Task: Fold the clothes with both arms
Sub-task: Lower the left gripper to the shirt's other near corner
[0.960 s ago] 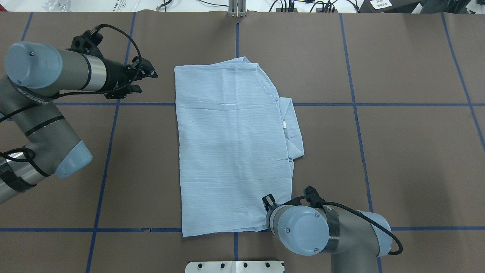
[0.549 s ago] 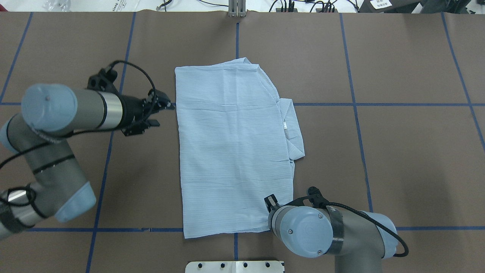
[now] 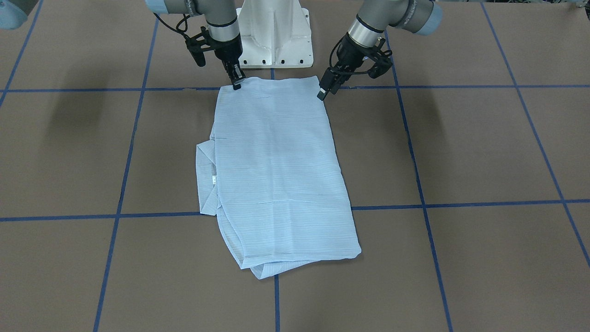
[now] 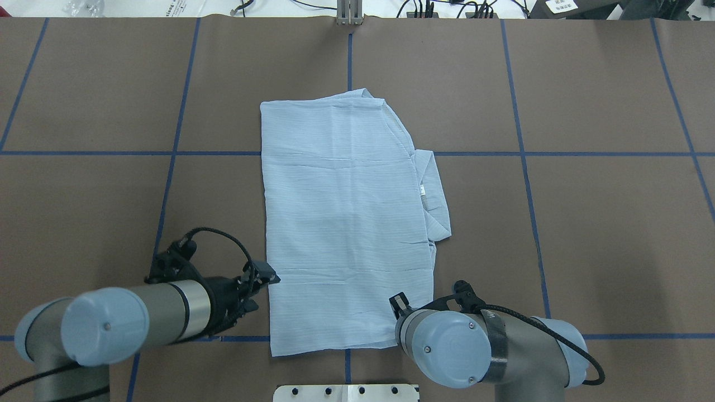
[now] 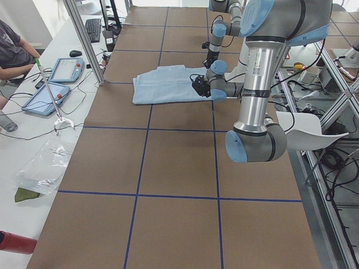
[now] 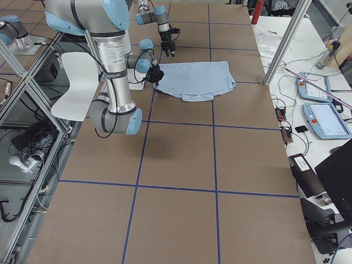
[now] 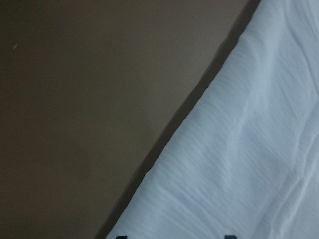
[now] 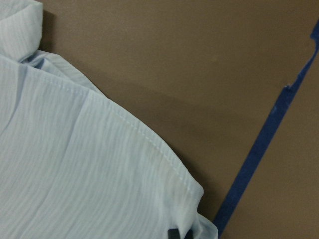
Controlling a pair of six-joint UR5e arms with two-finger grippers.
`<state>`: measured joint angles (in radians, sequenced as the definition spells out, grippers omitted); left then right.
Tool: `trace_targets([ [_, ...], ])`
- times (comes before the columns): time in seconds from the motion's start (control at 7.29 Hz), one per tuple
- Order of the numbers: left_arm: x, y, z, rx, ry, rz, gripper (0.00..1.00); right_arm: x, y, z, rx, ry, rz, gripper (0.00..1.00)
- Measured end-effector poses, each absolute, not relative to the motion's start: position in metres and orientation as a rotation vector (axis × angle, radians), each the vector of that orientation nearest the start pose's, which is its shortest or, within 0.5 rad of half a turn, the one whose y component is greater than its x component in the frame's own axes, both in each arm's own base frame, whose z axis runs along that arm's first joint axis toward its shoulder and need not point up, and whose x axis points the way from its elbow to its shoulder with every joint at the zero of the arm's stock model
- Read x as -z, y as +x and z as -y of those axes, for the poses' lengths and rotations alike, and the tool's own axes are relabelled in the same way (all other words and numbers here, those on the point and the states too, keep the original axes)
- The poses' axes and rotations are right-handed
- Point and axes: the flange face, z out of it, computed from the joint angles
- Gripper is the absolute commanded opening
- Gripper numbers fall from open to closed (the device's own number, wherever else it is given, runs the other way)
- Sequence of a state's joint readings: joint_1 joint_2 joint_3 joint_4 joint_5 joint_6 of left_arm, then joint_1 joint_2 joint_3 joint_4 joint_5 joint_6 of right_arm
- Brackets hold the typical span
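The light-blue shirt [image 4: 346, 223] lies flat on the brown table as a folded rectangle, with a sleeve [image 4: 433, 190] poking out on the right side. In the front-facing view the shirt [image 3: 276, 175] has both its robot-side corners met by grippers. My left gripper [image 3: 321, 94] is open, its fingertips at the shirt's left edge near that corner [image 4: 263, 290]. The left wrist view shows the cloth edge [image 7: 239, 149] just outside two spread tips. My right gripper [image 3: 236, 85] is shut on the other near corner, seen as cloth [image 8: 75, 174] in the right wrist view. In the overhead view its own wrist hides it.
The white pedestal base [image 3: 276, 41] stands just behind the shirt's near edge. Blue tape lines [image 4: 167, 153] grid the table. A person [image 5: 11, 50] sits at a side desk with tablets [image 5: 64, 70] beyond an aluminium post [image 5: 84, 39].
My left arm swept along the shirt's left edge from its far end to the corner nearest the robot. The right arm barely moved. The shirt shifted slightly.
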<state>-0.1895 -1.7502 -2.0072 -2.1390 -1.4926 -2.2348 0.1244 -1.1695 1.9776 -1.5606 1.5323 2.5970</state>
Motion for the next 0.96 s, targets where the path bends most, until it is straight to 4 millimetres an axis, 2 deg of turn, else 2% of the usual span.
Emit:
trace_targets([
  [0.14,-0.301,0.503,0.213,0.796,-0.225,-1.175,0.71,-0.265,-0.556,0.207,-1.097,-0.343,0.794,0.00],
  [0.27,-0.304,0.513,0.197,0.794,-0.231,-1.156,0.70,-0.265,-0.556,0.207,-1.095,-0.344,0.795,0.00],
  [0.55,-0.308,0.527,0.182,0.785,-0.242,-1.137,0.64,-0.264,-0.557,0.207,-1.094,-0.346,0.796,0.00],
  [0.69,-0.309,0.533,0.179,0.782,-0.244,-1.131,0.53,-0.264,-0.557,0.207,-1.094,-0.346,0.795,0.00],
  [0.82,-0.310,0.537,0.177,0.781,-0.245,-1.126,0.31,-0.263,-0.556,0.207,-1.094,-0.346,0.795,0.00],
  [0.96,-0.311,0.539,0.177,0.782,-0.247,-1.123,0.00,-0.263,-0.556,0.207,-1.095,-0.345,0.795,0.00],
])
